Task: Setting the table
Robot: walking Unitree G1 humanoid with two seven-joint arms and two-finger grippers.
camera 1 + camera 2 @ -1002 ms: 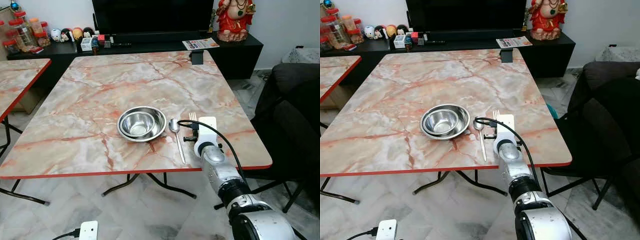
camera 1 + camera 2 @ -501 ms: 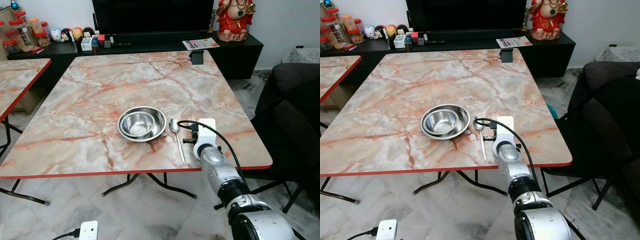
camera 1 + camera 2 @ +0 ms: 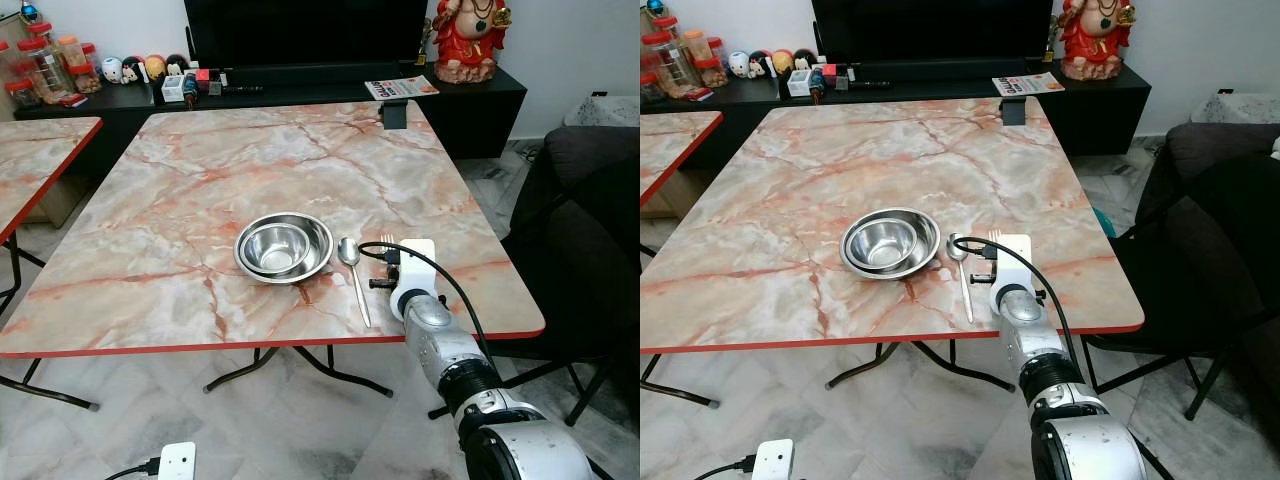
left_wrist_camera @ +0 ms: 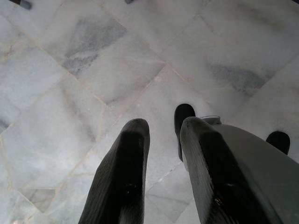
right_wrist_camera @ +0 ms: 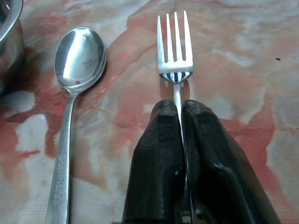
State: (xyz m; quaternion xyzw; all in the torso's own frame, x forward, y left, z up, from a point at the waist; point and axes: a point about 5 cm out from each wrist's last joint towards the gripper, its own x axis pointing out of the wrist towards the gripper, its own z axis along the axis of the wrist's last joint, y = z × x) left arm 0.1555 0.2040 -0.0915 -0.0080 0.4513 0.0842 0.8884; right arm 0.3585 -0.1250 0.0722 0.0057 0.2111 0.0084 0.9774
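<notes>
Left tool hung over the marble floor, fingers slightly spread, holding nothing. On the marble bench sat two nested steel bowls; a spoon lay just right of them, apart. Right tool was pinched on the fork handle, fork parallel to the spoon, tines pointing away.

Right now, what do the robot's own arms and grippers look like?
The right arm is silver metal built of rounded jointed segments, ending in a white block at the wrist. A black cable loops from that block back along the arm. The right gripper has two long, glossy black fingers with rounded tips. The left gripper looks the same: two thick, finely ridged black fingers.
</notes>
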